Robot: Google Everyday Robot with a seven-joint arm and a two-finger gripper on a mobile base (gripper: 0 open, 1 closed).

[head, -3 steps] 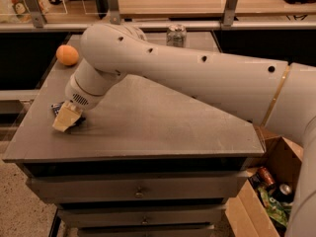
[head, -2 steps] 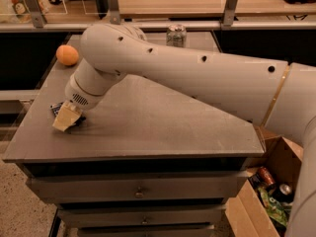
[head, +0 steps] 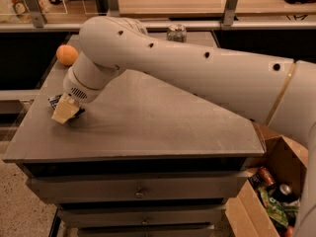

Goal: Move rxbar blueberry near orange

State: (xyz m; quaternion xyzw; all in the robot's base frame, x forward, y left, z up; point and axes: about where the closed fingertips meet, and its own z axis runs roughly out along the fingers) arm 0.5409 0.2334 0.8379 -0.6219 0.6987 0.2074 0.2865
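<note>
The cream, blocky claw (head: 65, 110) sits low on the matte grey worktop (head: 163, 127) — whether it is apart or clamped, I cannot tell. Tucked under it on its far side peeks the rxbar blueberry (head: 54, 100), a flat dark-blue wrapper, mostly hidden. The arm has shifted slightly since a moment ago. Well beyond the claw — near the far edge — rests the round, matte orange (head: 66, 55).

Hand (head: 64, 110): down at the left edge of the desk (head: 148, 125), apparently on the rxbar blueberry (head: 54, 100).
Orange (head: 67, 55): behind the Hand, at the desk's far left corner.
Can (head: 176, 32): at the far edge, right of the Orange.
Box (head: 276, 154): on the floor, right of the desk.
</note>
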